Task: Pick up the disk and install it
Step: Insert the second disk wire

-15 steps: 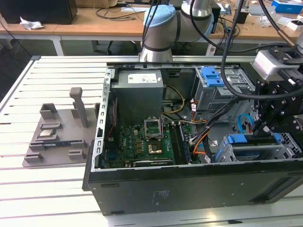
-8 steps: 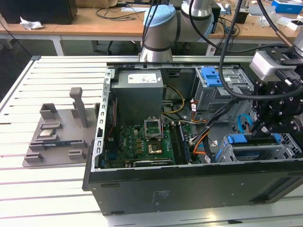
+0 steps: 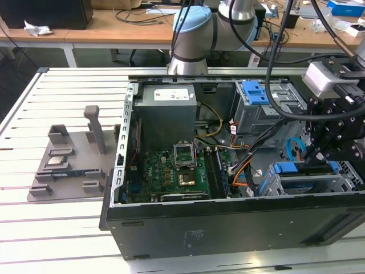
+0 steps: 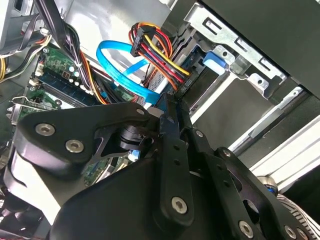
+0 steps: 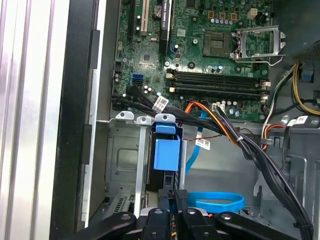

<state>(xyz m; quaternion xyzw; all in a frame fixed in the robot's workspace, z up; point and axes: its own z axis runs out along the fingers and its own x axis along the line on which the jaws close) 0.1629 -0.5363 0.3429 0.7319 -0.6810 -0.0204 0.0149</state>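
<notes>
Black gripper (image 5: 180,200) fingers (image 5: 181,196) are closed on the rear edge of the disk (image 5: 165,155). The disk sits in the metal drive cage (image 5: 120,160) at the case's lower corner, its blue carrier tab facing outward. A blue data cable (image 5: 220,201) loops next to the fingers, and orange and black wiring (image 5: 225,122) crosses toward the green motherboard (image 5: 210,55).

In the exterior view the gripper (image 3: 319,151) hangs over the computer case (image 3: 228,228) at the exterior view's right, above the disk (image 3: 302,174).
</notes>
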